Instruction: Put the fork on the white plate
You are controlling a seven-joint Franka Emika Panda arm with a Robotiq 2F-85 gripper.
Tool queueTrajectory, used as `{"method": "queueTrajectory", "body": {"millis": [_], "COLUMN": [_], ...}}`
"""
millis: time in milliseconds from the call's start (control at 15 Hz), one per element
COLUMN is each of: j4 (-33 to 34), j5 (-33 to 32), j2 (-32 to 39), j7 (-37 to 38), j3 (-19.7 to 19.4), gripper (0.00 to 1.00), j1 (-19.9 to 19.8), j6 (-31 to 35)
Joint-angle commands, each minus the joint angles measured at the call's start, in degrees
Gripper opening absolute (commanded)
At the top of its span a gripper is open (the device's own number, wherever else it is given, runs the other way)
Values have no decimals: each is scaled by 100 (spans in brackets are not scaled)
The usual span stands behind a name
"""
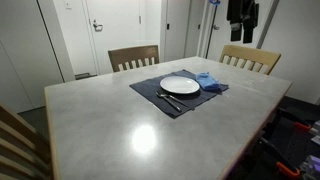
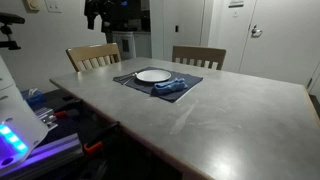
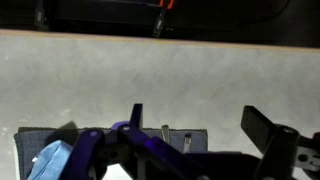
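Note:
A white plate (image 1: pixel 180 85) sits on a dark placemat (image 1: pixel 145 88) at the far side of the grey table (image 1: pixel 120 125); it also shows in the other exterior view (image 2: pixel 152 75). Two slim utensils (image 1: pixel 168 99) lie side by side on the mat next to the plate; I cannot tell which is the fork. In the wrist view only their ends (image 3: pixel 165 133) show at the mat's edge (image 3: pixel 195 135). My gripper (image 3: pixel 196 112) is open and empty, well above and behind the mat, and appears dark at the top of both exterior views (image 1: pixel 240 20) (image 2: pixel 98 15).
A crumpled blue cloth (image 1: pixel 208 80) lies on the mat beside the plate, opposite the utensils. Two wooden chairs (image 1: pixel 133 57) (image 1: pixel 250 58) stand at the far edge of the table. Doors and a wall are behind.

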Motion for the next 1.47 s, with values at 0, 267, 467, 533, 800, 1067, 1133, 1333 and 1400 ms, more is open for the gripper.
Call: {"method": "queueTrajectory", "body": {"millis": [0, 267, 467, 533, 800, 1067, 1133, 1333, 1400], "j4": [11, 48, 61, 64, 108, 177, 205, 343, 418], "j5": [14, -49, -111, -141, -249, -332, -353, -298, -261], "j2": [-2, 212, 376, 439, 784, 1200, 1339, 1758, 1939], "j7": [-15, -125, -194, -228, -357, -519, -568, -834, -945], "j3": [46, 35, 39, 42, 38, 14, 8, -37, -50], "gripper": [100, 100, 100, 100, 100, 100, 100, 100, 100], "j1": [-51, -63, -66, -65, -63, -69, -76, -89, -91], "j6": [-20, 124, 319, 409, 784, 1249, 1394, 1875, 2020]}}
